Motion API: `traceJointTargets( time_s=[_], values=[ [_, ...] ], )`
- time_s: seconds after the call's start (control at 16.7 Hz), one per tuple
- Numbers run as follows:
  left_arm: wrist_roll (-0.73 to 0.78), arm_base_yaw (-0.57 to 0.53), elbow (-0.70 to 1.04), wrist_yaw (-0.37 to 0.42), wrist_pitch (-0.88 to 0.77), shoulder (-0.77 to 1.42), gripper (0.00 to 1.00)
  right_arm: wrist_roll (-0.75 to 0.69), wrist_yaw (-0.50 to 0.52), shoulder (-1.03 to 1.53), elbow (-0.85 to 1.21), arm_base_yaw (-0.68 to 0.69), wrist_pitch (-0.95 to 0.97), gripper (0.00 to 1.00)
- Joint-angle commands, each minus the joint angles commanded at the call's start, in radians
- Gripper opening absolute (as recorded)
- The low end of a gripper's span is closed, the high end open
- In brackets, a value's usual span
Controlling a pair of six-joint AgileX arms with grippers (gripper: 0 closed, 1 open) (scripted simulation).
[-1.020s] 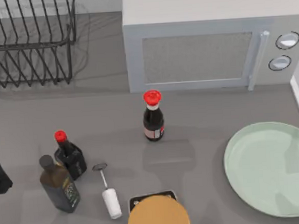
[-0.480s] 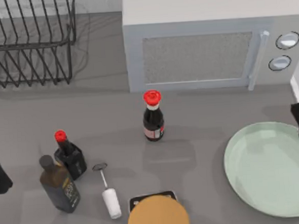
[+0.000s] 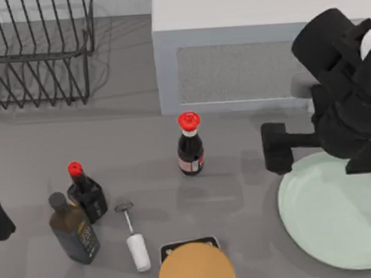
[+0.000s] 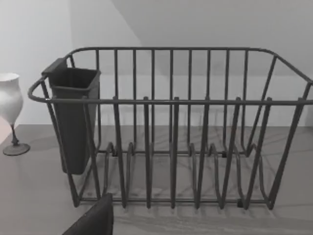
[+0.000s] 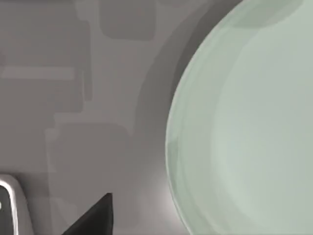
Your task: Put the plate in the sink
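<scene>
Grey table (image 3: 135,142), plate (image 3: 335,218) under right end effector (image 3: 278,149)

**A:** ok quick headcount of the counter, what've you got?

**B:** Three bottles: a red-capped bottle (image 3: 189,145) in the middle, a smaller red-capped bottle (image 3: 83,190) over on the left, and a dark oil bottle (image 3: 73,229) touching it. One plate (image 3: 335,221), one tan-orange disc (image 3: 196,267).

**A:** and the bigger stuff?

**B:** One microwave (image 3: 243,53), one dish rack (image 3: 35,50) with one dark cutlery cup (image 4: 73,117) hung on it. One white-handled frother (image 3: 135,240) too.

**A:** glassware?

**B:** One white goblet (image 4: 10,115) beside the rack. Two black arms, one per side.
</scene>
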Motion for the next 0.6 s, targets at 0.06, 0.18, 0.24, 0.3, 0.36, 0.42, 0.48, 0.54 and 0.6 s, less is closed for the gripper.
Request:
traceJointTargets(
  time_s=[0.06, 0.18, 0.24, 0.3, 0.36, 0.42, 0.48, 0.54, 0.6],
  values=[
    [0.000, 0.000, 0.000, 0.000, 0.000, 0.000, 1.00, 0.021, 0.000, 0.063, 0.044, 0.020, -0.035, 1.00],
    [0.000, 0.000, 0.000, 0.000, 0.000, 0.000, 1.00, 0.053, 0.000, 0.157, 0.111, 0.052, -0.090, 1.00],
    [0.000, 0.000, 0.000, 0.000, 0.000, 0.000, 1.00, 0.064, 0.000, 0.187, 0.134, 0.063, -0.109, 1.00],
    [0.000, 0.000, 0.000, 0.000, 0.000, 0.000, 1.00, 0.071, 0.000, 0.207, 0.150, 0.070, -0.121, 1.00],
    [0.000, 0.000, 0.000, 0.000, 0.000, 0.000, 1.00, 0.075, 0.000, 0.216, 0.156, 0.073, -0.127, 1.00],
    [0.000, 0.000, 0.000, 0.000, 0.000, 0.000, 1.00, 0.075, 0.000, 0.216, 0.156, 0.073, -0.127, 1.00],
    [0.000, 0.000, 0.000, 0.000, 0.000, 0.000, 1.00, 0.075, 0.000, 0.216, 0.156, 0.073, -0.127, 1.00],
    [0.000, 0.000, 0.000, 0.000, 0.000, 0.000, 1.00, 0.075, 0.000, 0.216, 0.156, 0.073, -0.127, 1.00],
    [0.000, 0.000, 0.000, 0.000, 0.000, 0.000, 1.00, 0.074, 0.000, 0.213, 0.153, 0.068, -0.125, 1.00]
  ],
)
